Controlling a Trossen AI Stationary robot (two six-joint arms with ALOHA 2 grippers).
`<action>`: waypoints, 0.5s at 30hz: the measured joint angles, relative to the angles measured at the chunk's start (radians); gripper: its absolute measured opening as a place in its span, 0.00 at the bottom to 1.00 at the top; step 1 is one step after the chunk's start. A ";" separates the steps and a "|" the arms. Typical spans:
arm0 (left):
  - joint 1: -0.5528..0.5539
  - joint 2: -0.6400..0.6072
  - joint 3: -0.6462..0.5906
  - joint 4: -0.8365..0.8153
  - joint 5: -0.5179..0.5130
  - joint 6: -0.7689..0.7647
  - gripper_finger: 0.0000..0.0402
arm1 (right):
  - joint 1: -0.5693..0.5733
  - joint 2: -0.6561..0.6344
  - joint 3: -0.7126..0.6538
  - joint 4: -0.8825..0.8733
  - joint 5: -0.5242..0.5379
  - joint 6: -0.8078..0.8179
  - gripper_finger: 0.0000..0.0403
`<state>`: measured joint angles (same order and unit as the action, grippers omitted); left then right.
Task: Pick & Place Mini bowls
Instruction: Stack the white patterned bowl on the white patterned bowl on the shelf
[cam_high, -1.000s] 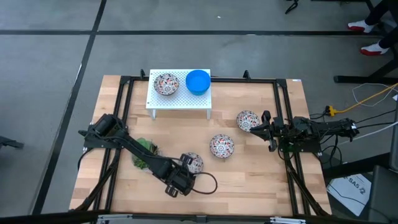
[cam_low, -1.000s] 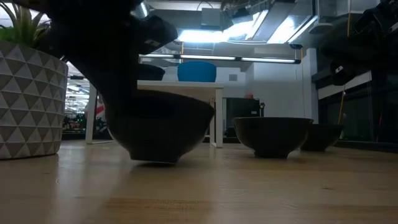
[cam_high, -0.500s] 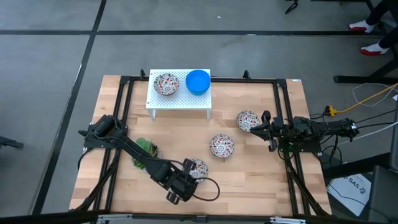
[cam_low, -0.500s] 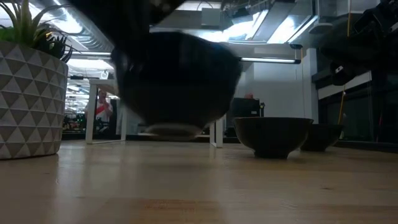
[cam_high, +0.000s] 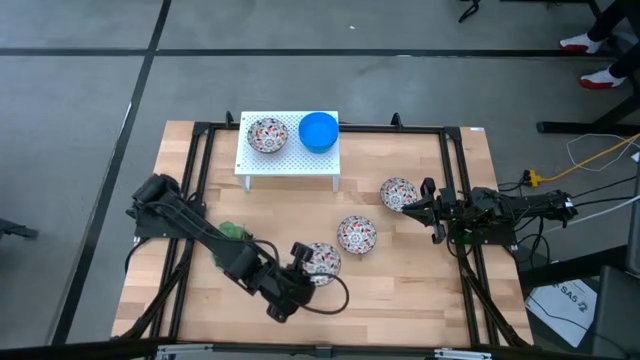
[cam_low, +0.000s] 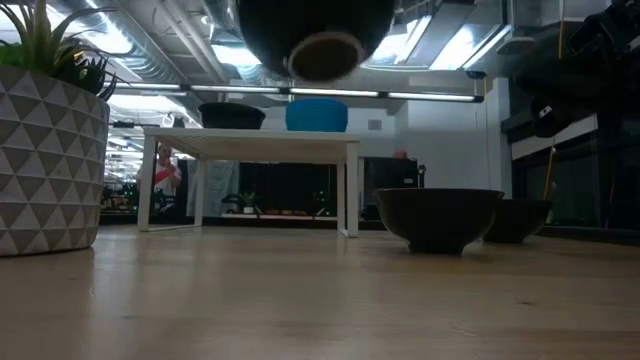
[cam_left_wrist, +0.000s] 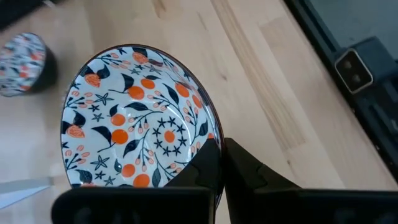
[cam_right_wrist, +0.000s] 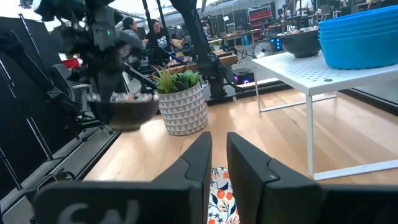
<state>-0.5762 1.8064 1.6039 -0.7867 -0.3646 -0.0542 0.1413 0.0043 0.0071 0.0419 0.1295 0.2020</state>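
While the left gripper (cam_high: 305, 262) grips a patterned bowl (cam_high: 322, 260) by its rim from above, the low view shows it lifted clear of the table (cam_low: 320, 300), and the right gripper (cam_high: 428, 207) waits, its fingers nearly together.

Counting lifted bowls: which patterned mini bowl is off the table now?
The floral bowl gripped at its rim by the left gripper, hanging above the wood; the other floral bowls rest on surfaces.
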 joint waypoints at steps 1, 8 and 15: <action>0.000 -0.011 0.000 -0.001 -0.009 0.000 0.01 | 0.000 0.000 0.000 0.000 0.000 0.001 0.13; -0.013 -0.077 0.000 -0.004 -0.053 -0.015 0.01 | 0.000 0.000 0.000 0.000 0.000 0.001 0.13; -0.004 -0.140 0.000 -0.004 -0.088 -0.011 0.01 | 0.000 0.000 0.000 0.000 0.000 0.000 0.13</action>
<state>-0.5807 1.6660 1.6039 -0.7905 -0.4523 -0.0648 0.1414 0.0044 0.0071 0.0418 0.1295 0.2021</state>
